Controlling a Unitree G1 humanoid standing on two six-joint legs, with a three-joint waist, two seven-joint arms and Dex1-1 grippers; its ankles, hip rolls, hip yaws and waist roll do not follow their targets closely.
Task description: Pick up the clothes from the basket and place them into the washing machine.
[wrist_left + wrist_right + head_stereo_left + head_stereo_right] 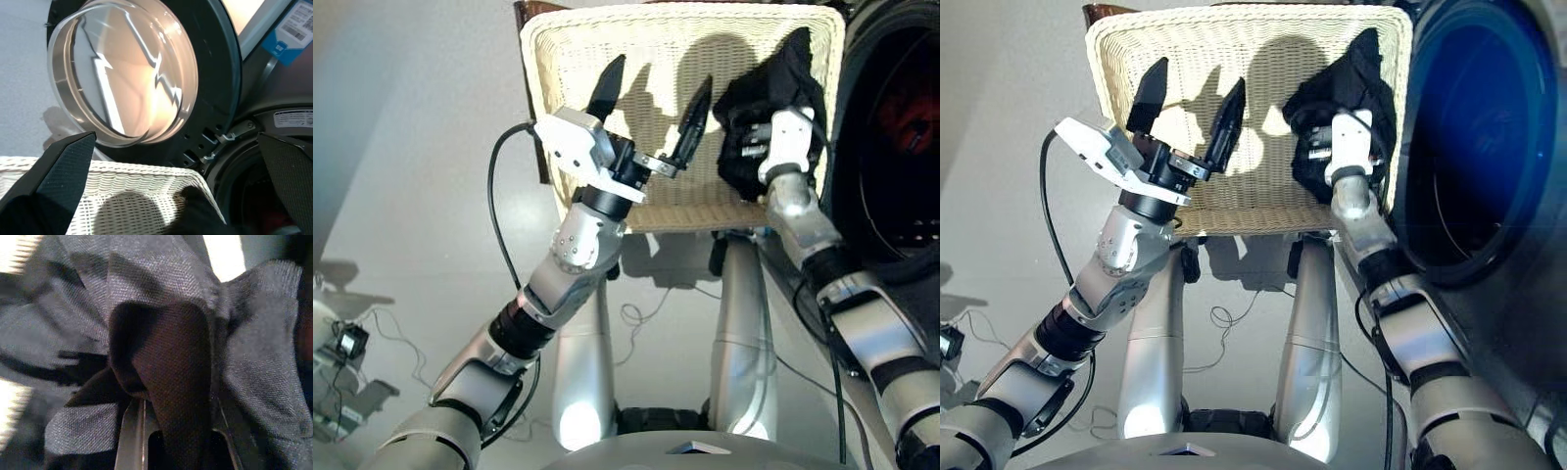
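The cream wicker basket [568, 49] lies ahead of me. My left gripper [651, 106] hovers open over its bare weave, holding nothing. A black garment [783, 83] is bunched at the basket's right end, against the rim. My right gripper [759, 147] is shut on it; in the right wrist view, dark cloth [161, 372] is pinched between the fingers and fills the picture. The washing machine's dark drum mouth [891, 147] opens just right of the basket, with something red [913, 116] inside. Its round glass door [122, 73] stands swung open beyond the basket.
Black cables [499, 215] trail from my left arm, and thin wires [636, 323] lie on the grey floor below. A small device [350, 343] sits on the floor at the far left. A blue-and-white label [293, 27] is stuck on the washer's front.
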